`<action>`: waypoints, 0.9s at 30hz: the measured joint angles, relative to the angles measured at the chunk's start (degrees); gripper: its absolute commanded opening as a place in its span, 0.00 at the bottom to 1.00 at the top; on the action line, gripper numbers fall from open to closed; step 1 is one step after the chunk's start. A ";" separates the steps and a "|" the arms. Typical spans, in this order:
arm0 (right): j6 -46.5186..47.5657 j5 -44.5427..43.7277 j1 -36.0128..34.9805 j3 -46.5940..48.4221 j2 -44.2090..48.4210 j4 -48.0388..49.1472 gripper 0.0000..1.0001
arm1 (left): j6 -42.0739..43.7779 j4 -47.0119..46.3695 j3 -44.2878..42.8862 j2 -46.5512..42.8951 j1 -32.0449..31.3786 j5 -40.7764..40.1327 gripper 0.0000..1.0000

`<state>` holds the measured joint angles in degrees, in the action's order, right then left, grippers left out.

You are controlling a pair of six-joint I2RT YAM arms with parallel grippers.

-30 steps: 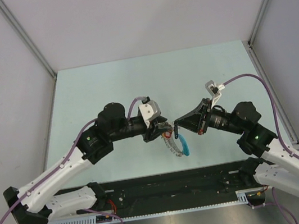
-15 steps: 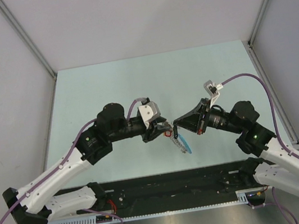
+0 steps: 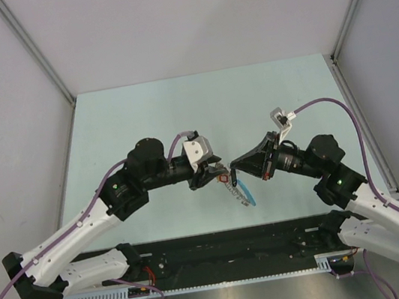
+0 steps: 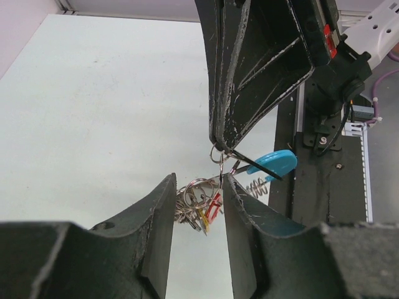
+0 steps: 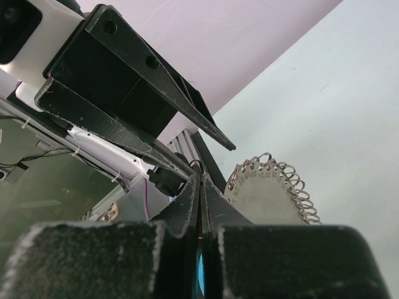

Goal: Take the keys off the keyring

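Centrally, the keyring point(image 4: 256, 185), a silvery coil with a light-blue band point(image 4: 277, 163), hangs between both jaw pairs. The right gripper point(image 4: 219, 143) has its jaws together, pinching the wire. The left gripper point(image 4: 198, 182) has its jaws narrowly apart around the red-headed key point(image 4: 214, 209); whether they grip it cannot be told.

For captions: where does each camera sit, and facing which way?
Top external: above, behind the bases, looking down at the table; both arms, left pincer and right pincer meeting at the keyring.
Left wrist: on the left arm, facing the right pincer past its own fingers.
Right wrist: mirrored, own fingers foremost, facing the left pincer.
All share the keyring.
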<state>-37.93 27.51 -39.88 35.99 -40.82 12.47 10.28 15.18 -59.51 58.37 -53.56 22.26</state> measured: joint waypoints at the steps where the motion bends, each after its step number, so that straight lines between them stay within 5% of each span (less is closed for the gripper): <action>1: -0.02 0.00 0.00 0.00 0.00 0.07 0.00 | 0.22 0.00 0.00 0.00 0.00 -0.02 0.40; 27: -2.67 0.02 -0.02 -0.02 -0.44 2.86 0.00 | 0.37 -3.98 0.63 1.53 0.00 0.90 0.36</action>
<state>-40.60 27.53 -39.90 35.97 -41.25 15.33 10.66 11.20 -58.87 59.90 -53.56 23.16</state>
